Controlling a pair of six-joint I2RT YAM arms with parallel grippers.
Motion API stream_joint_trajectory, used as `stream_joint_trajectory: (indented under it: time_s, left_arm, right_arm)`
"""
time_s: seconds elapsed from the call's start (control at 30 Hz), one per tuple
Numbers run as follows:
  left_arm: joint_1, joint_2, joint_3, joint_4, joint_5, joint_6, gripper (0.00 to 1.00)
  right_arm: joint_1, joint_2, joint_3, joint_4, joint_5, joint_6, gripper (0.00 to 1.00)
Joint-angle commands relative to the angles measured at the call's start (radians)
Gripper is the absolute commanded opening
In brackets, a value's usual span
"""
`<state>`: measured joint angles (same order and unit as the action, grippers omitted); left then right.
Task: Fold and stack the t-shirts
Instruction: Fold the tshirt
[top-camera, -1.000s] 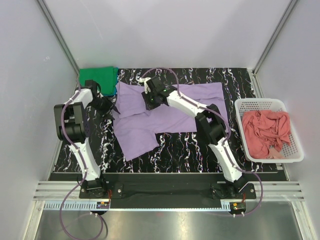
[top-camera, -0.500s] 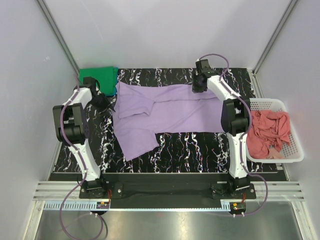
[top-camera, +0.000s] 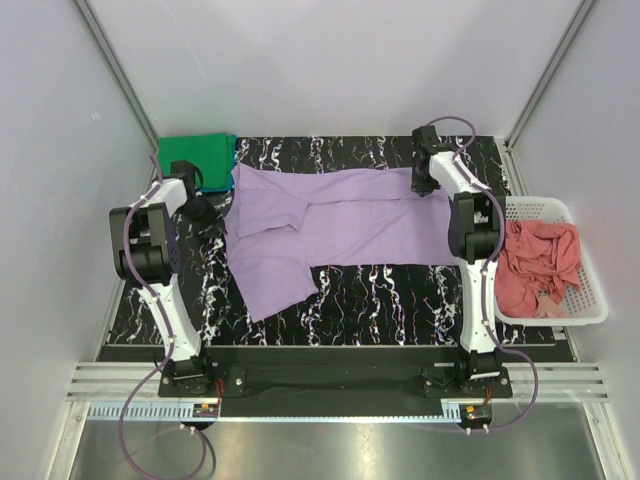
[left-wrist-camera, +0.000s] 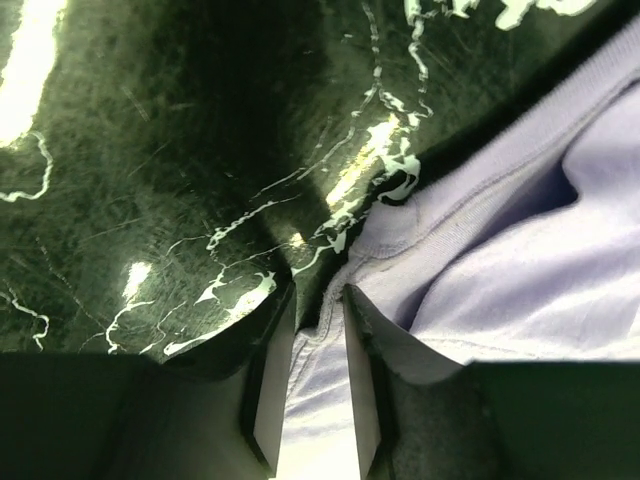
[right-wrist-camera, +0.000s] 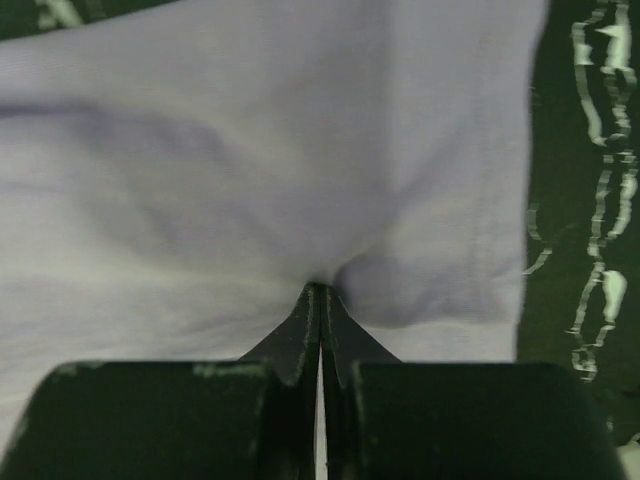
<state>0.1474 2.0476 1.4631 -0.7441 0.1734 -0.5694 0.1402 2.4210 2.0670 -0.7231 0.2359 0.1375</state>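
Task at an early stage: left of the white basket (top-camera: 594, 306), the light purple t-shirt (top-camera: 340, 225) lies unfolded on the bench (top-camera: 390, 290), with the right pincer (right-wrist-camera: 320, 292) clenched on its basket-side edge and the left pincer (left-wrist-camera: 318, 300) part open at its opposite hem; farther left, the bright green t-shirt (top-camera: 195, 152) sits folded, while the salmon pink t-shirt (top-camera: 535, 262) waits crumpled inside the basket.

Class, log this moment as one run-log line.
left gripper: part open at purple t-shirt | right gripper: shut on purple t-shirt | green t-shirt: folded, far left | pink t-shirt: in basket

Robotics lab cell: plain white walls (top-camera: 330, 60), aluminium frame rails (top-camera: 340, 383), black marbled table (top-camera: 390, 295).
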Motion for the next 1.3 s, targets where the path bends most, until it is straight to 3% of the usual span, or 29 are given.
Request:
stream_joint_trajectory:
  time_s: [0.0, 0.23, 0.43, 0.6, 0.7, 0.9, 1.03, 1.27]
  left_arm:
    - [0.004, 0.029, -0.009, -0.015, -0.12, -0.029, 0.31]
    - [0.004, -0.036, -0.001, 0.003, -0.094, -0.066, 0.29]
    - [-0.037, -0.17, 0.019, -0.017, -0.074, -0.012, 0.35]
    - [-0.048, -0.299, -0.159, 0.112, 0.026, -0.053, 0.36]
    - [-0.06, -0.302, -0.266, 0.184, 0.167, -0.112, 0.35]
    - [-0.086, -0.285, -0.394, 0.25, 0.149, -0.141, 0.35]
    - [-0.086, -0.299, -0.353, 0.259, 0.155, -0.159, 0.36]
    - [-0.086, -0.307, -0.138, 0.158, 0.124, -0.112, 0.38]
  right_arm:
    - [-0.02, -0.011, -0.01, -0.009, 0.062, -0.018, 0.0]
    - [-0.021, -0.06, 0.039, -0.019, 0.075, -0.041, 0.01]
    - [-0.054, -0.048, 0.11, -0.082, 0.091, -0.038, 0.02]
    - [-0.091, -0.076, 0.047, -0.059, 0.076, -0.021, 0.02]
    - [-0.108, -0.048, 0.05, -0.075, 0.06, -0.036, 0.02]
    - [-0.134, 0.007, 0.056, -0.085, 0.071, -0.049, 0.02]
    - [-0.169, 0.035, 0.085, -0.111, 0.12, -0.047, 0.0]
    - [-0.183, 0.032, 0.111, -0.127, 0.114, -0.035, 0.0]
